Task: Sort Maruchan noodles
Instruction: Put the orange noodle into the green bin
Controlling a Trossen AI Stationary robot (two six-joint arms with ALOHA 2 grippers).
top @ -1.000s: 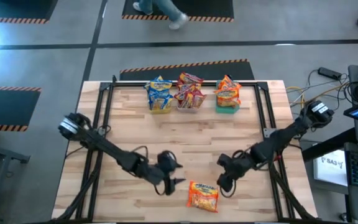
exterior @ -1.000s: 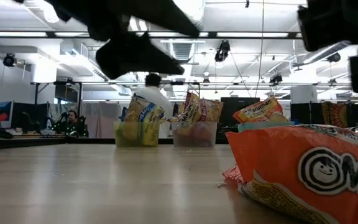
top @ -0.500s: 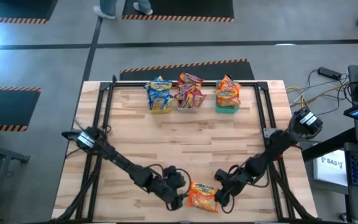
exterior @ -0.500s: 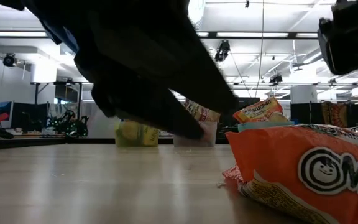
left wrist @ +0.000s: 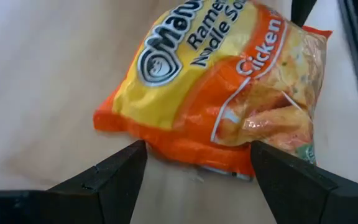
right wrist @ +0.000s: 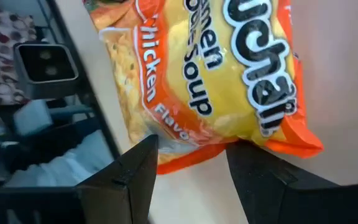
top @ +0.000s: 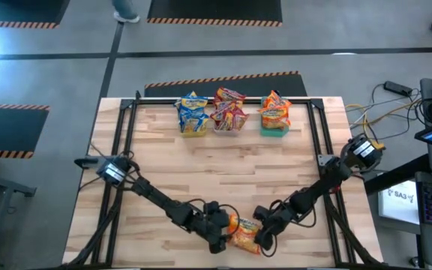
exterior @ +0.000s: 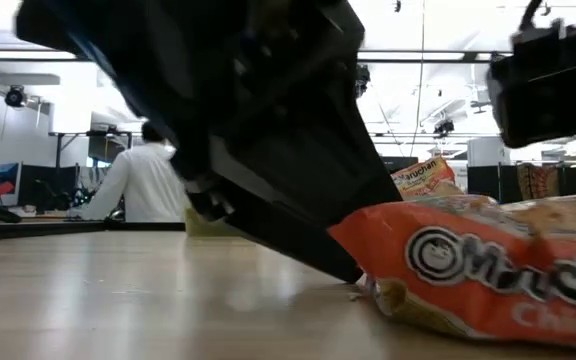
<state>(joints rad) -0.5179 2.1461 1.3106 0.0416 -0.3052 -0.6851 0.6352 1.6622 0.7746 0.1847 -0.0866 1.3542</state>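
High view: you have both arms reaching in low over the near edge of the wooden desk, meeting around a single orange Maruchan packet that lies flat there. Your left pincer sits at the packet's left end and your right pincer at its right end, so the packet lies between them.

In the left wrist view the left pincer's two dark fingers stand spread, one on each side of the packet's orange edge, with the packet just ahead of them; you can't tell whether they touch it. In the right wrist view the right pincer's fingers are likewise parted, straddling the packet's end seam, not clenched on it.

The low view shows the packet resting on the desk, with a dark arm coming down to its left edge.

At the far edge of the desk three bins stand in a row: the yellow bin holds blue-and-yellow packets, the clear bin red packets, and the green bin orange packets.

A person in a white top stands in the room behind.
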